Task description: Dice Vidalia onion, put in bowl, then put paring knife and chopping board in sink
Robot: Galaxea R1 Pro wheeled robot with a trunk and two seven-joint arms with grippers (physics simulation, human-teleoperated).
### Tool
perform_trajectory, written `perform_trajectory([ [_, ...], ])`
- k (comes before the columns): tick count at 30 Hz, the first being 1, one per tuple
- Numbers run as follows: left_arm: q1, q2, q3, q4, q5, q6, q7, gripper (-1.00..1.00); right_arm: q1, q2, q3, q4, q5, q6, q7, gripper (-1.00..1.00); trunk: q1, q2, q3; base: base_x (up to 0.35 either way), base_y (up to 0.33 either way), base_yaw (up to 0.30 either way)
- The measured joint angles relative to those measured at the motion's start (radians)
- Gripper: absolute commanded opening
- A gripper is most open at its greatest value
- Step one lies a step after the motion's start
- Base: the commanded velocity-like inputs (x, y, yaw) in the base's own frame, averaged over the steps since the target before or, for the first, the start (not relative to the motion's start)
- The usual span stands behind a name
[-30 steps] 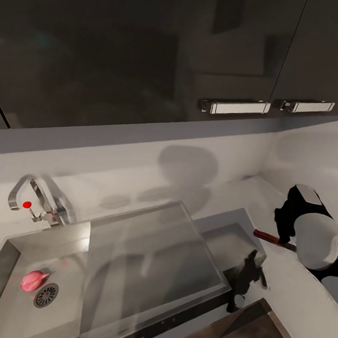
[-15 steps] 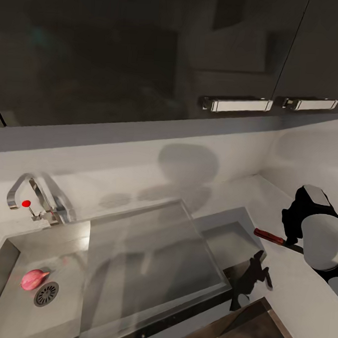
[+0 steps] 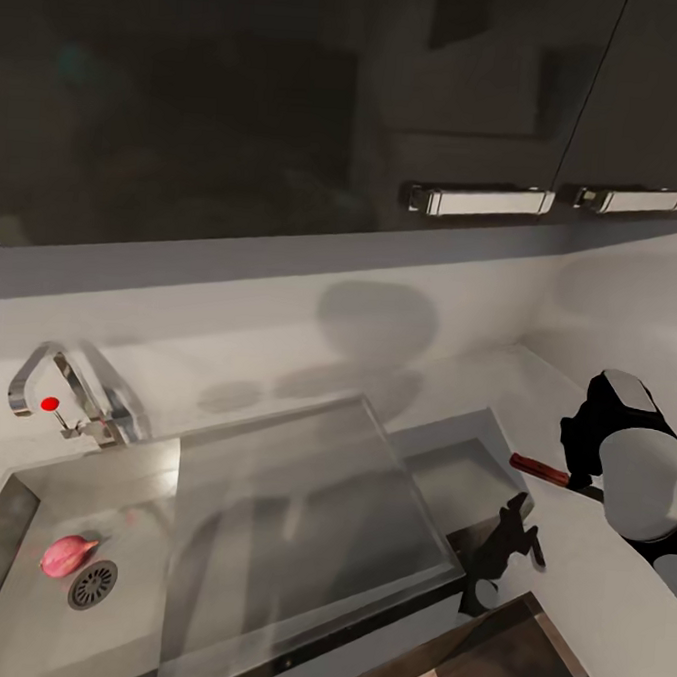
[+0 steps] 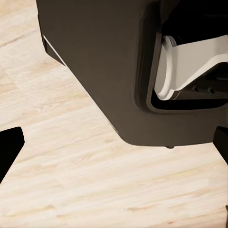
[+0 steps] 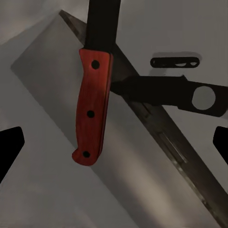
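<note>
the right gripper stood open over the paring knife, holding nothing. the onion lay in the sink beside the drain. the left gripper's fingertips stood spread over wood floor.

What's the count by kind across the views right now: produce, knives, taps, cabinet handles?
Produce: 1, the onion in the sink by the drain.
Knives: 1, the paring knife at the right pincer.
Taps: 1, the tap.
Cabinet handles: 2, the left handle and the right handle.
Total: 5.
</note>
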Motion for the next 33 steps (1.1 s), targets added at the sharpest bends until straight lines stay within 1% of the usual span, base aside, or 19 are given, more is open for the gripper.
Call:
perform_trajectory([
  [17, 0.000, -0.002, 0.000, 0.000, 0.000, 0.000, 0.000, 1.00, 0.000, 0.001, 0.000, 0.000, -0.001, 0.000, 0.001, 1.00, 0.000, 0.000, -0.023, 0.000, 0.000, 0.000],
  [23, 0.000, -0.002, 0.000, 0.000, 0.000, 0.000, 0.000, 1.00, 0.000, 0.003, 0.000, 0.000, -0.002, 0.001, 0.044, 1.00, 0.000, 0.000, -0.024, 0.000, 0.000, 0.000],
  [28, 0.000, -0.002, 0.000, 0.000, 0.000, 0.000, 0.000, 1.00, 0.000, 0.004, 0.000, 0.000, -0.002, 0.001, 0.052, 1.00, 0.000, 0.000, -0.024, 0.000, 0.000, 0.000],
  [30, 0.000, -0.002, 0.000, 0.000, 0.000, 0.000, 0.000, 1.00, 0.000, 0.011, 0.000, 0.000, -0.002, 0.001, 0.052, 1.00, 0.000, 0.000, -0.024, 0.000, 0.000, 0.000],
  [33, 0.000, -0.002, 0.000, 0.000, 0.000, 0.000, 0.000, 1.00, 0.000, 0.031, 0.000, 0.000, -0.002, 0.000, 0.053, 1.00, 0.000, 0.000, -0.025, 0.000, 0.000, 0.000],
])
